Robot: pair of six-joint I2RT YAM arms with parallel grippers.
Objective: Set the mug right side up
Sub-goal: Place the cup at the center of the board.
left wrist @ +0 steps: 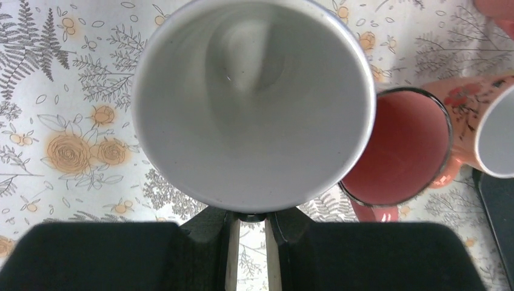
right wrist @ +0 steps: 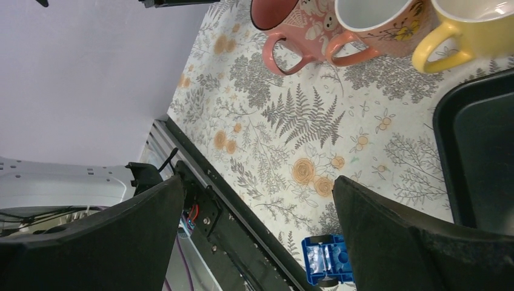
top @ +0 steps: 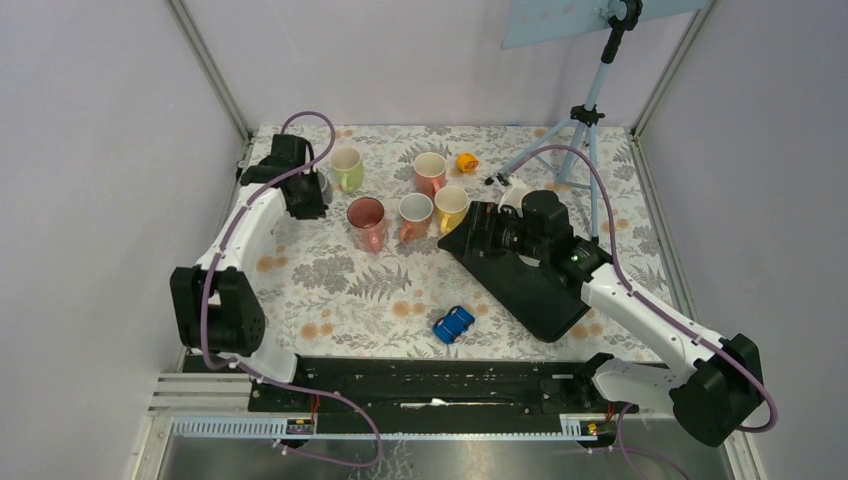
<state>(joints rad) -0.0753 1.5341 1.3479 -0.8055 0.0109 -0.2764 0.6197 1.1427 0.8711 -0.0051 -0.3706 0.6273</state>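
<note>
Left gripper (left wrist: 250, 221), nearly closed, pinches the handle of the white mug (left wrist: 251, 97), just beside the pink mug (left wrist: 403, 145).

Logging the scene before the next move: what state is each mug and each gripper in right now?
White enamel mug with a blue rim: held, mouth toward the wrist camera.
Left gripper: shut on that mug.
Right gripper: open, empty.
Green mug: upright.
Dusty pink mug: upright.
Peach floral mug: upright.
Yellow mug: upright.
Salmon mug: upright.
</note>
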